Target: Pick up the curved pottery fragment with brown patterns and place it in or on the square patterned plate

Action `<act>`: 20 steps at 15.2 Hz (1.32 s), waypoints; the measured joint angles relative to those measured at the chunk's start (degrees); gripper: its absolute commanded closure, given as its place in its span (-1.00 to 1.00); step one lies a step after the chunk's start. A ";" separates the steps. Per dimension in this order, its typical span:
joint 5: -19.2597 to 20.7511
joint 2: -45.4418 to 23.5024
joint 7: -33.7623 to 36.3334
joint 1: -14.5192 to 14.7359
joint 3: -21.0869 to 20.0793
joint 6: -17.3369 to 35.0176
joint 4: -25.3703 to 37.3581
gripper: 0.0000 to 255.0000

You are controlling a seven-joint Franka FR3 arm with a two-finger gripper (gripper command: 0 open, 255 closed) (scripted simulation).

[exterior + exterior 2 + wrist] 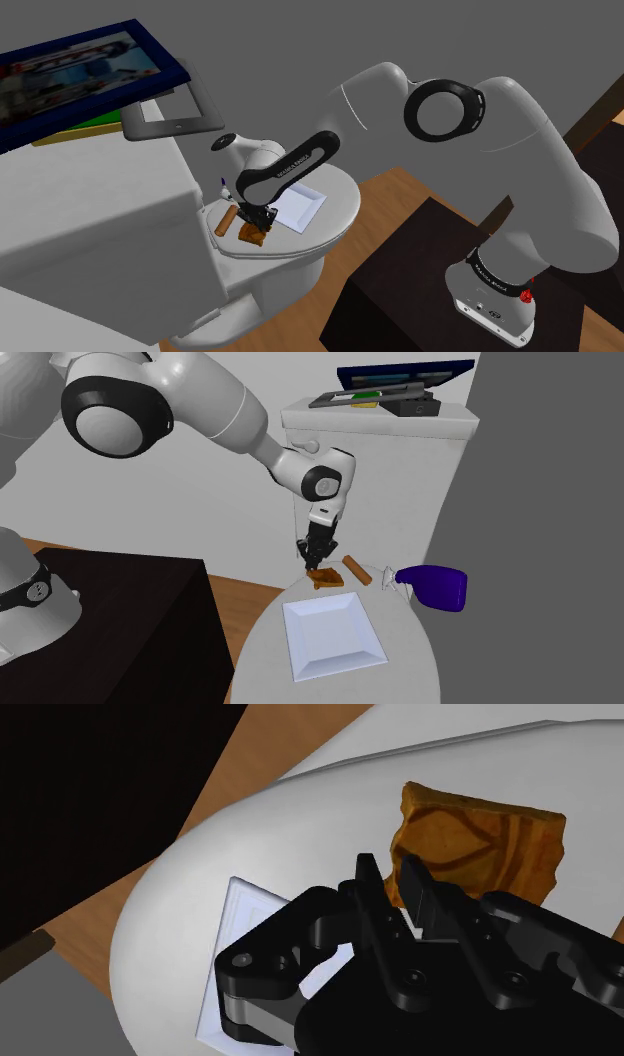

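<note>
Your gripper (260,217) is down at the closed toilet lid (340,195), on the side nearer the tank (90,210). In the wrist view the jaws stand narrow, over the near edge of the fragment (480,834). From that edge the piece spreads away beyond the fingertips (420,889).

The fragment is an orange-brown curved shard with darker brown lines. In the second exterior view you see it (327,579) low on the lid (410,652), directly under the gripper (317,559). You cannot tell from these views whether it is lifted clear of the lid. In the shoulder view it (253,237) sits at the gripper's tip.

The plate (335,637) is square and drawn plain white. It lies flat on the middle of the lid, just beside the fragment and apart from it. Nothing rests on it. The wrist view shows one of its corners (245,919) beside the gripper body.

A short brown stick (356,570) lies just beside the fragment, toward the tank. A purple spray bottle (435,588) lies on its side near the lid's edge, beyond the stick.

A blue-framed picture (80,65) and a grey tablet (170,110) rest on the tank top. The dark stand (420,270) is on a wood floor (390,190) next to the toilet.
</note>
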State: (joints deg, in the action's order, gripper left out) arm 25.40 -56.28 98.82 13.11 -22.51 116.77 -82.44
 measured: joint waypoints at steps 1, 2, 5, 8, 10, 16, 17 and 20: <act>0.00 0.00 0.00 0.00 0.00 0.00 0.00 1.00; 0.00 0.00 0.00 0.00 0.00 0.00 0.00 1.00; 0.00 0.00 0.00 0.00 0.00 0.00 0.00 1.00; 0.00 0.00 0.00 0.00 0.00 0.00 0.00 -1.00; 2.14 4.40 5.17 -1.48 0.71 6.14 -9.98 -1.00; 8.93 11.49 15.69 -1.52 4.62 22.25 -25.29 -1.00; 10.83 12.39 18.18 -1.35 5.68 27.28 -28.25 -1.00; 23.05 13.68 37.38 10.98 21.79 55.62 -36.46 -1.00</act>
State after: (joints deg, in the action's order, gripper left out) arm 48.45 -42.59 136.19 24.10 -0.71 172.39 -118.89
